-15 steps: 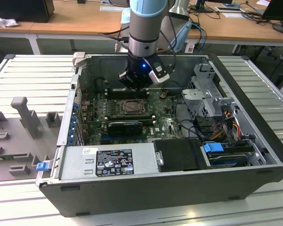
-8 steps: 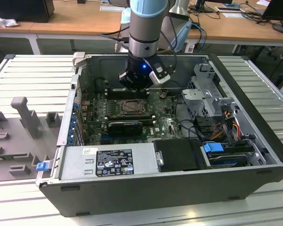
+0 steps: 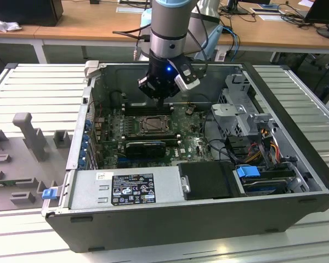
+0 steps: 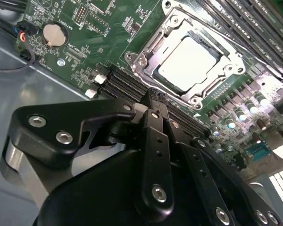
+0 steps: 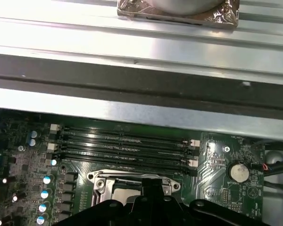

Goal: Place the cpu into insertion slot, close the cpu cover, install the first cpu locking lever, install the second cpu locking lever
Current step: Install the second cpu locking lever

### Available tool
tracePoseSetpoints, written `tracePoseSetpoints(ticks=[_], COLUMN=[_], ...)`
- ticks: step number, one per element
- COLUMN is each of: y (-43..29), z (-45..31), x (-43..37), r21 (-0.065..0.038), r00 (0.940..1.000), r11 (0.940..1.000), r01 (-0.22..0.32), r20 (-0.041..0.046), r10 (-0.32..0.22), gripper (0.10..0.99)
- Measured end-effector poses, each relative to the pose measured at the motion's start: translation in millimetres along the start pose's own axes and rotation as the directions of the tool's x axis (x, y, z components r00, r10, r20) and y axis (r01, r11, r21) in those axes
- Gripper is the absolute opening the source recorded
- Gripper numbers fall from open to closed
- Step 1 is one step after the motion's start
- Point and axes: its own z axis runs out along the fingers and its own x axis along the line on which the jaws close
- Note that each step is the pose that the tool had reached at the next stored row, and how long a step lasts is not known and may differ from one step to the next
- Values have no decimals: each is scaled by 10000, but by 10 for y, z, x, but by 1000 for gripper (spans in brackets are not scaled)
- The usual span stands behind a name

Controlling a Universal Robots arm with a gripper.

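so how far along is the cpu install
The cpu already sits in the insertion slot, and the cpu cover looks closed over it, its frame lying flat around the chip. The tool hovers just above the socket's edge, holding nothing. Whether either locking lever is latched cannot be told.

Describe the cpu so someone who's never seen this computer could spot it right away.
Look inside the open computer case at the green motherboard. Near its middle, beside the long black memory slots, sits a square socket under the cpu cover, below the gripper. The cpu is the flat, pale silvery square in that frame's window, the only plain metal plate among dark slots and small components.
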Motion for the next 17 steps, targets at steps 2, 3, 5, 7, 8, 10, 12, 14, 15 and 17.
tracePoseSetpoints(ticks=[2,3,5,7,8,10,12,14,15,17], y=[-21,-36,-67,-109,-133,-191,-240,-253,-250,-265], z=[-3,-5,-9,-14,-17,-23,-29,-52,-104,-131], x=[2,4,7,11,14,20,25,27,28,29], r21=[1,2,0,1,1,1,2,4,-1,-6], r00=[10000,10000,10000,10000,10000,10000,10000,10000,10000,10000], r11=[10000,10000,10000,10000,10000,10000,10000,10000,10000,10000], r01=[-1,-1,-1,0,0,-1,-1,-2,-2,1], r20=[0,-1,0,0,-1,0,-1,-2,1,1], r10=[1,1,1,0,0,1,1,2,2,-1], gripper=[106,106,106,106,106,106,106,106,106,106])
